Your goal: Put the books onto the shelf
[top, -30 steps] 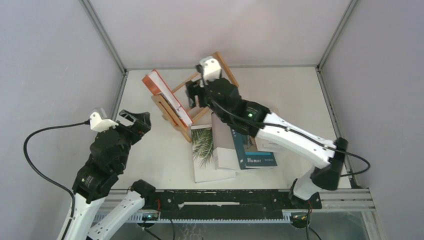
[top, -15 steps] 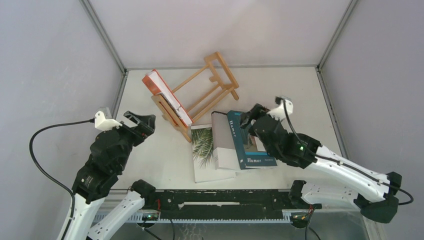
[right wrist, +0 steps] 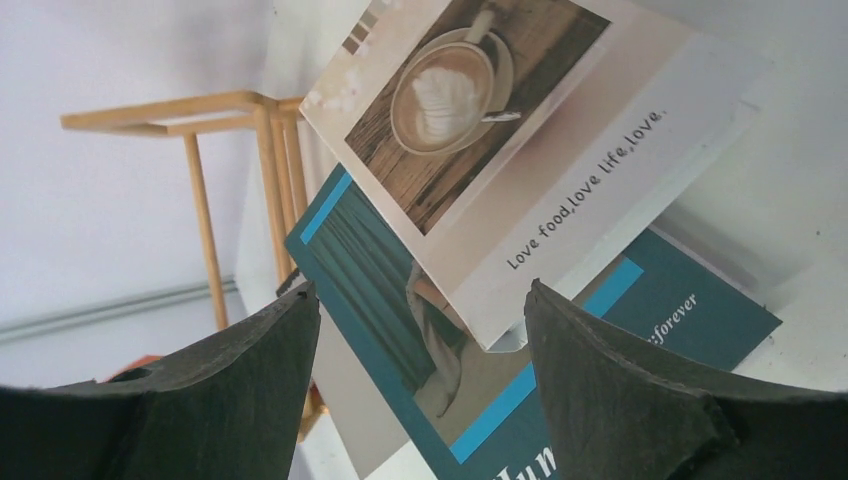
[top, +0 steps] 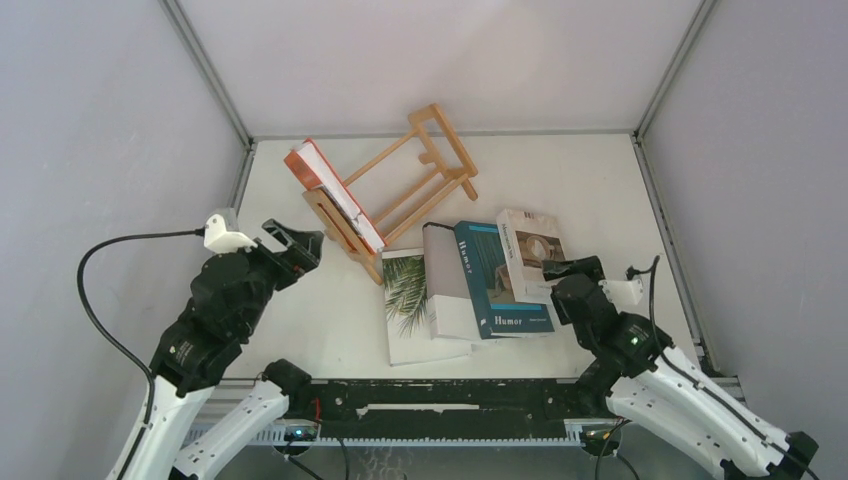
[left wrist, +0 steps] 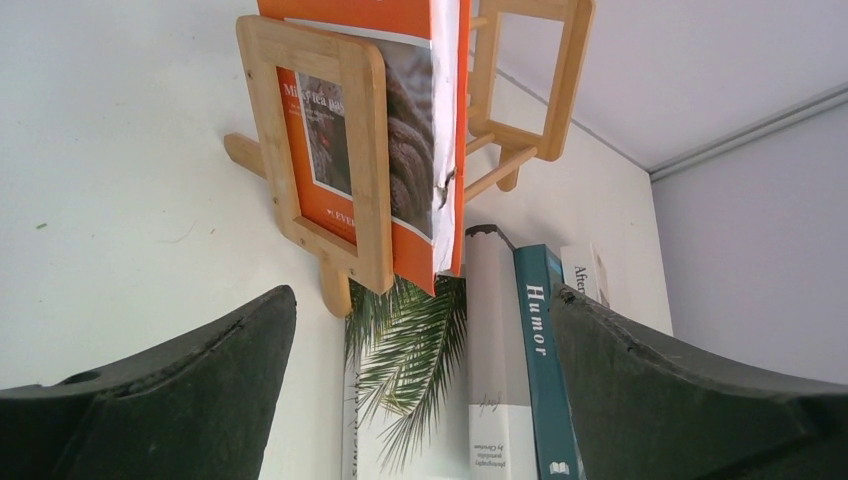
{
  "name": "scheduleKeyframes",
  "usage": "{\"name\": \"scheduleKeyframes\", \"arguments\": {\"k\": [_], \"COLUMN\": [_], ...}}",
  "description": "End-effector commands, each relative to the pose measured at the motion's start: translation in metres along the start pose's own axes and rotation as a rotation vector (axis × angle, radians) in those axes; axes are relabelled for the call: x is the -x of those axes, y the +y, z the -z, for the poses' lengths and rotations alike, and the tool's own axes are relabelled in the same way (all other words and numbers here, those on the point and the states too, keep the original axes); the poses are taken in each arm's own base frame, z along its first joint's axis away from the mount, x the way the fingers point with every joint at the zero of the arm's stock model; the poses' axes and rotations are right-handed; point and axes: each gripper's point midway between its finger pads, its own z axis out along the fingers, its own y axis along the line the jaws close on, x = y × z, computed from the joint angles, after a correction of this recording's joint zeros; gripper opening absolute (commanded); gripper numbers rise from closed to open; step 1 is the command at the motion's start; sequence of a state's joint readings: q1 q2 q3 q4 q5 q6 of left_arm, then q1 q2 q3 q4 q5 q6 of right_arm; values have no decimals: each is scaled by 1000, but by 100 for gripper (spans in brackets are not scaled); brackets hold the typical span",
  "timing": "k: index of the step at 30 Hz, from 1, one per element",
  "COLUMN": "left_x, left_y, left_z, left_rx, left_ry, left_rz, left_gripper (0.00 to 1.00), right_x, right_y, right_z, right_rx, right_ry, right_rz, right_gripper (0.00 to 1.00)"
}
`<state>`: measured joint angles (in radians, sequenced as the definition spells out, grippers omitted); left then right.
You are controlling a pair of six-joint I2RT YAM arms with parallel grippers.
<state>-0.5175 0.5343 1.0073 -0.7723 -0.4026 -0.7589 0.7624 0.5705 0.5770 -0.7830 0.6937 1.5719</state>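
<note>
White tabletop (top: 330, 320), left jaws and right jaws wide apart, empty, right beside cup book (top: 528, 245)

A white table (top: 600, 185) is seen carrying a light-wood shelf (top: 428, 158), which is set at an angle towards the far left; an orange-red book (top: 330, 190) is held upright at the shelf's left end. Nearer the front, three books are laid flat side by side with edges overlapping: a palm-leaf book (top: 410, 310), a grey-white book (top: 445, 290) and a teal "Humor" book (top: 495, 290). A cup-picture book (top: 528, 248) is laid partly over the teal one's right edge.
</note>
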Motion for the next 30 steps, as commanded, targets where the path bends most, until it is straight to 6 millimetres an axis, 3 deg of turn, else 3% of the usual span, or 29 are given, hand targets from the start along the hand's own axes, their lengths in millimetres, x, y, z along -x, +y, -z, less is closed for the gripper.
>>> {"name": "scheduleKeyframes", "arguments": {"k": [1,17,30], "left_x": [13,13,19], "left_y": [-19,-34,-39], "left_z": [2,-2,-1], "left_rx": [-65,-103,-117], "left_ry": [-18,-6,-17], "left_rz": [-15,-19,-25], "left_gripper": [100,100,100], "right_x": [-1,1,-1], "right_y": [-4,-69,-91], "right_z": [-2,-26,-38], "right_rx": [10,-123,-168], "right_ry": [26,-17,-19], "right_rz": [-174,-264,-290], "right_gripper": [82,83,89]}}
